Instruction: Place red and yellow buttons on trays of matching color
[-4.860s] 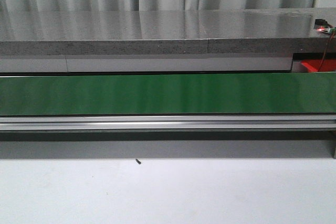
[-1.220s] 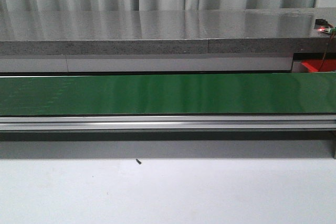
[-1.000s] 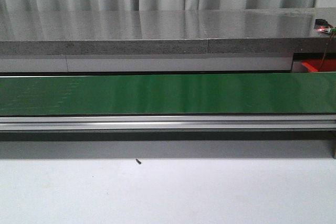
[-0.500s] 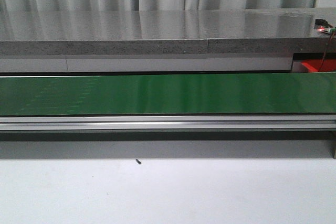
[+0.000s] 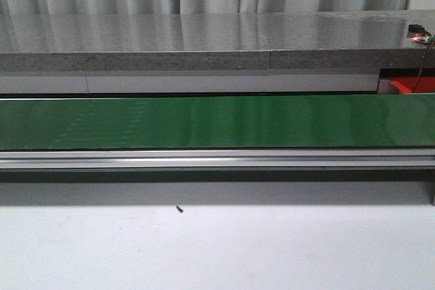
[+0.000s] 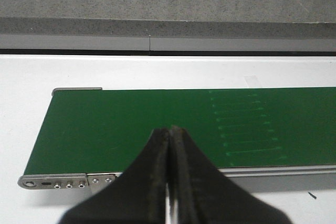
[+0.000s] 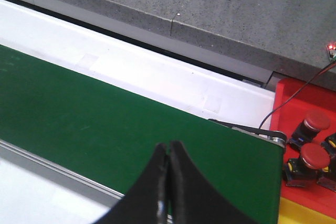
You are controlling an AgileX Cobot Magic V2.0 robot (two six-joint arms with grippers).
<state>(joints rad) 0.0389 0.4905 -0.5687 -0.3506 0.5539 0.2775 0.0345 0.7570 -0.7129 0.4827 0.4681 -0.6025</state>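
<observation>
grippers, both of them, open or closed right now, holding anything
Left gripper: closed, empty, above the green conveyor belt.
Right gripper: closed, empty, above the same belt.

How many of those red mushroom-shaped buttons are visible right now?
2. Both show only in the right wrist view, on the red tray past the green belt's end: one button farther back, the other button nearer. More may lie beyond the picture's edge.

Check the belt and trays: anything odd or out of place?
Nothing stands out. The green conveyor belt carries no buttons, two red-capped buttons sit on the red tray, and only a small dark speck marks the white table.
</observation>
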